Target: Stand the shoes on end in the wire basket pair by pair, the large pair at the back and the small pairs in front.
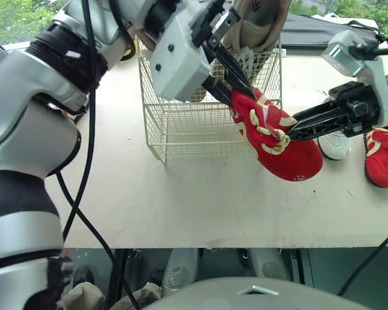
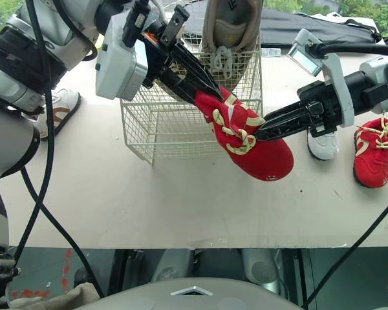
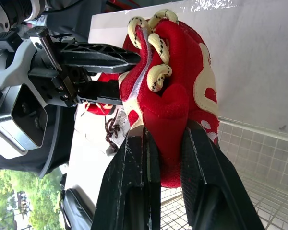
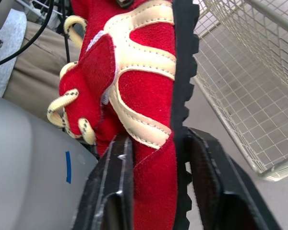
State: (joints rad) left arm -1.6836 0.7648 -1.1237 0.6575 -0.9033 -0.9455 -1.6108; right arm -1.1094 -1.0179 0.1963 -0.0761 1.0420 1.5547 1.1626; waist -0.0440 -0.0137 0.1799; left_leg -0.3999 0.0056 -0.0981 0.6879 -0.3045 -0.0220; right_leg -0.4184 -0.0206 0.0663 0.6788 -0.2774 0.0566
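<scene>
Just before the front right corner of the wire basket [image 1: 181, 132], a red shoe [image 1: 281, 148] is hanging tilted over the tabletop [image 1: 181, 200], with its toe lower. The left gripper [image 3: 164, 132] is clamping the heel end between its fingers, and the right gripper [image 1: 292, 131] is squeezing the shoe's side near the laces. A second red shoe [image 1: 383, 155] is lying by the tabletop's right edge.
</scene>
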